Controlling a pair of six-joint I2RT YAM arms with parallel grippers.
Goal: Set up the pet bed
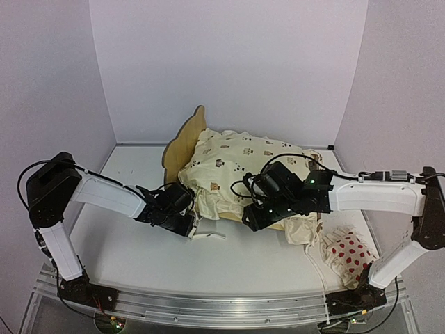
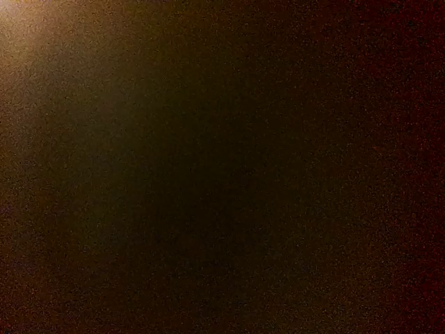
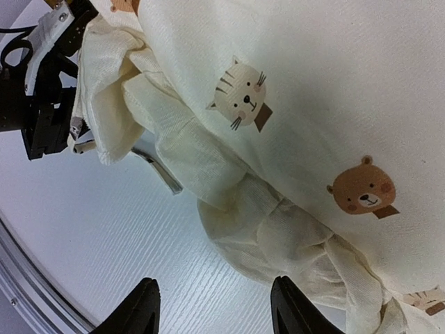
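Left wrist view dark, cushion (image 1: 236, 163) hiding most of pet bed (image 1: 183, 140)

The left arm (image 1: 104, 191) and the right arm (image 1: 379, 198) look the same. Each has long white tubes with fat black joints between them, and a black foot at the near edge. Thin black cables (image 1: 241, 186) loop off the joints. A tiny green light (image 1: 312, 183) glows on the right arm. The right gripper (image 3: 217, 306) has two black, rounded fingers (image 3: 142, 309). The left gripper (image 1: 208, 233) is black with a small silver screw (image 3: 64, 15).
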